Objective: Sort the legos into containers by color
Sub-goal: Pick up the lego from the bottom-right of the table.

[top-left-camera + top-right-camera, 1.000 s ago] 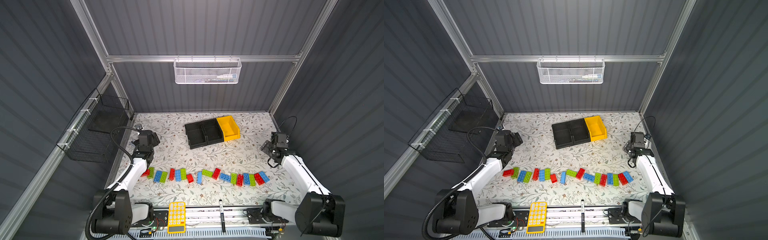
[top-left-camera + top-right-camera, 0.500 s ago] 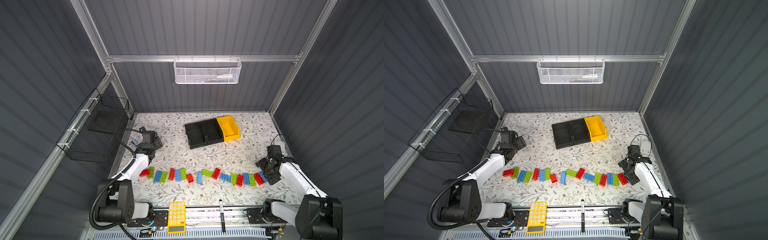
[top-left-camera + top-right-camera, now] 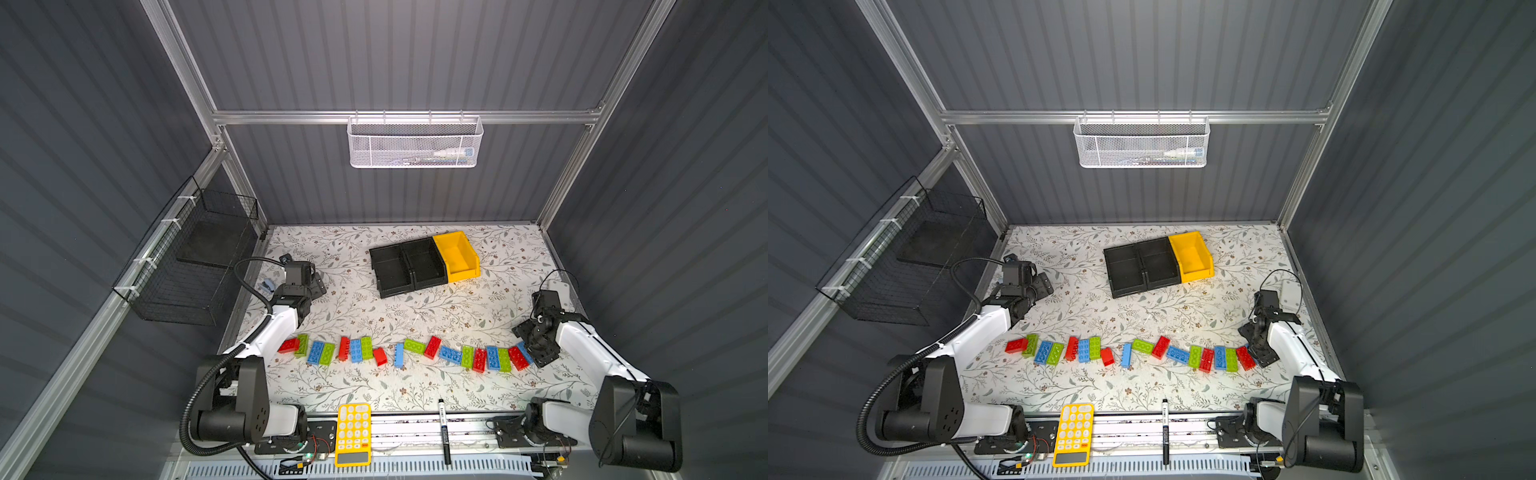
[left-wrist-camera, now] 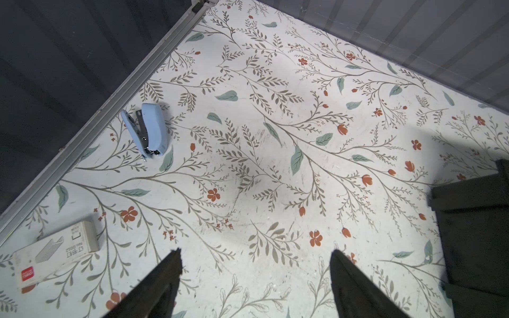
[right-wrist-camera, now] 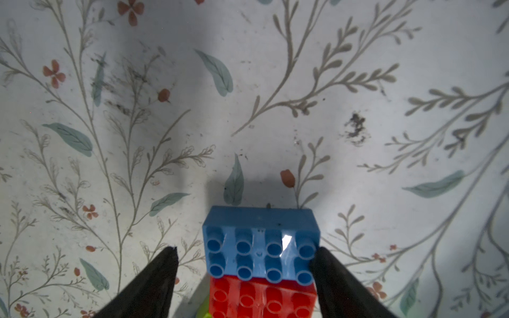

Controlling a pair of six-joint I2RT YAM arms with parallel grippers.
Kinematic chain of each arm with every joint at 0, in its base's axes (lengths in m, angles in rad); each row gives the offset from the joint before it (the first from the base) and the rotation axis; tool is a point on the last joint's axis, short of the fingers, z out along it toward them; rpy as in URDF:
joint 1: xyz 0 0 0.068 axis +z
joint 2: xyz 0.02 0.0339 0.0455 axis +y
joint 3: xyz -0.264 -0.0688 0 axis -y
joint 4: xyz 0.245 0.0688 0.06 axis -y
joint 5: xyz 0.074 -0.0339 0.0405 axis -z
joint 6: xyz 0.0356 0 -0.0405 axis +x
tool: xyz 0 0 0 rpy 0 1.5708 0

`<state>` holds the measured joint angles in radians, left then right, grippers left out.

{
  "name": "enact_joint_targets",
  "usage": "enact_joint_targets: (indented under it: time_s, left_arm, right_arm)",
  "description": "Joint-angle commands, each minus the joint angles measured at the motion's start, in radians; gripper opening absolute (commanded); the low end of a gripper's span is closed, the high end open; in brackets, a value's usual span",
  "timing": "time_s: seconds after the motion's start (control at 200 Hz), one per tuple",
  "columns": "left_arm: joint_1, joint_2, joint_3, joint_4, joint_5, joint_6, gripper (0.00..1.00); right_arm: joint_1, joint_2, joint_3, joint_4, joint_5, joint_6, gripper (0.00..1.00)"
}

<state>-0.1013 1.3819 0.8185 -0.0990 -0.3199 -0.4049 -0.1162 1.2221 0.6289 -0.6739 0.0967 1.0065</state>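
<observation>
A curved row of red, green and blue legos (image 3: 407, 351) lies across the front of the table in both top views. Two black bins (image 3: 399, 291) and a yellow bin (image 3: 463, 274) stand side by side at the back middle. My right gripper (image 5: 245, 249) is low over the right end of the row, open, straddling the last blue lego (image 5: 259, 242). One finger (image 5: 330, 272) touches that lego's end and the other stands apart from it. A red lego (image 5: 261, 297) lies against the blue one. My left gripper (image 4: 255, 251) hovers open and empty at the back left (image 3: 311, 282).
A light blue stapler (image 4: 150, 129) and a staple box (image 4: 55, 256) lie by the left wall. A yellow calculator (image 3: 353, 432) and a marker (image 3: 444, 428) rest on the front rail. A black wire basket (image 3: 195, 266) hangs left, a white mesh basket (image 3: 415, 143) on the back wall.
My right arm has swung forward and down from the right edge to the row's right end, its jaws narrowing round the blue lego. The left gripper has shifted slightly back and right.
</observation>
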Motion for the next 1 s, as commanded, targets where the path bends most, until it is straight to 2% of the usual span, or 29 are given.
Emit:
enact_joint_targets:
  time_s: [0.0, 0.27, 0.44, 0.615, 0.765, 0.996]
  left_arm:
    - [0.003, -0.035, 0.036, -0.046, -0.002, -0.003, 0.85]
    - [0.003, -0.046, 0.039, -0.056, -0.001, -0.005, 0.86]
    - [0.003, -0.044, 0.045, -0.057, 0.002, -0.005, 0.86]
    - [0.003, -0.058, 0.024, -0.047, -0.006, -0.003, 0.86]
    - [0.004, -0.066, 0.018, -0.048, -0.027, 0.014, 0.86]
    - [0.005, -0.062, 0.02, -0.041, -0.032, 0.018, 0.86]
  right_arm:
    - [-0.003, 0.049, -0.046, 0.053, -0.045, 0.007, 0.71]
    - [-0.003, 0.096, -0.015, 0.015, -0.058, -0.065, 0.67]
    - [-0.003, 0.169, 0.047, -0.059, -0.072, -0.146, 0.72]
    - [-0.003, 0.242, 0.102, -0.117, -0.073, -0.164, 0.73]
    - [-0.003, 0.252, 0.108, -0.134, -0.056, -0.166, 0.7]
    - [-0.003, 0.24, 0.123, -0.139, -0.04, -0.169, 0.58]
